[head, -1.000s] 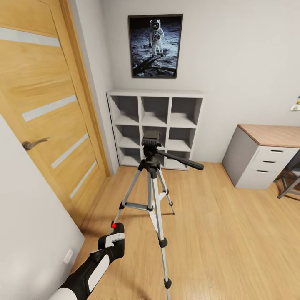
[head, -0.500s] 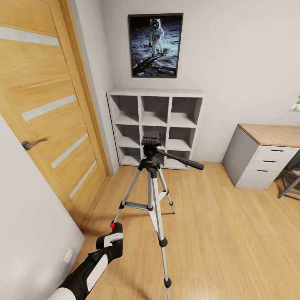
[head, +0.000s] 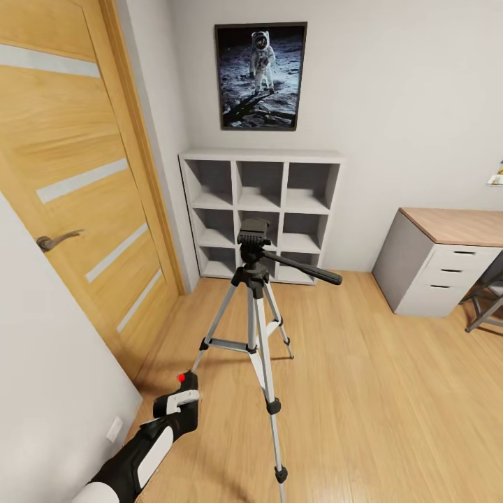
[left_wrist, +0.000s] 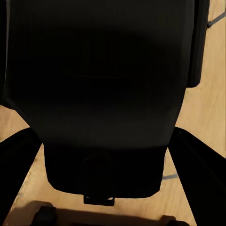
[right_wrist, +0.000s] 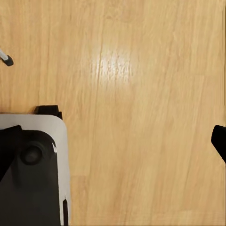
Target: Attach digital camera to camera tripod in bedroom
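**Bedroom corner, tripod mid-floor, camera in our left gripper**

Light wood plank floor (head: 363, 391) runs open toward 3 o'clock of the camera tripod (head: 256, 328), with bare boards between its legs and the white drawer desk (head: 440, 265) at the right edge. Toward 9 o'clock the room closes in: the oak door (head: 77, 188) and a white wall panel (head: 49, 391) stand close beside our left arm, leaving a narrow lane of floor between them and the nearest tripod leg. At 12 o'clock, behind the tripod, the white cube shelf (head: 260, 213) stands against the wall under a framed astronaut picture (head: 260, 75).

We see the tripod upright on its three silver legs, black head on top with nothing mounted, and the long pan handle pointing toward 3 o'clock. Its feet rest on the planks, well apart from the shelf and the desk.

Our left gripper (head: 180, 405) is low at 7 o'clock of the tripod, just beside the left leg but apart from it. Its fingers are clamped around the digital camera (head: 184, 388), whose red spot faces up. From the left wrist, the camera's black body (left_wrist: 101, 94) sits between the two dark fingers (left_wrist: 197, 174).

From the right wrist we look down at bare planks; one dark fingertip (right_wrist: 219, 141) shows at each side edge, and the right jaws stand wide open.
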Controlling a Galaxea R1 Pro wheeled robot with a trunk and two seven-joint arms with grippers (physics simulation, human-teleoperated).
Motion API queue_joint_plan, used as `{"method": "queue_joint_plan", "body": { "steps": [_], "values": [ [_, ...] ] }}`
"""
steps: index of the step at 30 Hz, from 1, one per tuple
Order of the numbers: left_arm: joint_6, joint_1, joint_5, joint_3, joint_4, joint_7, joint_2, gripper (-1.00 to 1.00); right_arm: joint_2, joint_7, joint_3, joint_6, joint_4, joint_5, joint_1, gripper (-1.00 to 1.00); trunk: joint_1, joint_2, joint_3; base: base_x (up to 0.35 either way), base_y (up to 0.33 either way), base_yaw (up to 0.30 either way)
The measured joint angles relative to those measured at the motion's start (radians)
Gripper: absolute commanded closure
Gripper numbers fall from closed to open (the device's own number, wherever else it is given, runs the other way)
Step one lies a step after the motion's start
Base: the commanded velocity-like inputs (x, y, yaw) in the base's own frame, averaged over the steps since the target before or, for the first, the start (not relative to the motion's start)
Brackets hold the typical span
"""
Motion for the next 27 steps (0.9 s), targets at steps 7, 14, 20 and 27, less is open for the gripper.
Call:
{"method": "queue_joint_plan", "body": {
  "steps": [7,14,20,27],
  "values": [
    [0.000,0.000,0.010,0.002,0.000,-0.004,0.036,1.00,0.000,0.025,0.005,0.215,-0.207,0.018,-0.173,-1.00,0.000,0.000,0.000,0.000,0.000,0.000],
    [0.000,0.000,0.009,0.001,-0.001,-0.002,0.039,1.00,0.005,0.088,0.004,0.308,-0.223,0.009,-0.352,-1.00,0.000,0.000,0.000,0.000,0.000,0.000],
    [0.001,0.000,0.009,0.002,-0.001,0.000,0.055,1.00,0.005,0.228,0.003,0.360,-0.240,-0.020,-0.473,-1.00,0.000,0.000,0.000,0.000,0.000,0.000],
    [0.001,0.000,0.012,0.002,0.001,-0.001,0.067,1.00,0.002,0.383,0.001,0.447,-0.355,-0.057,-0.533,-1.00,0.000,0.000,0.000,0.000,0.000,0.000]
  ]
}}
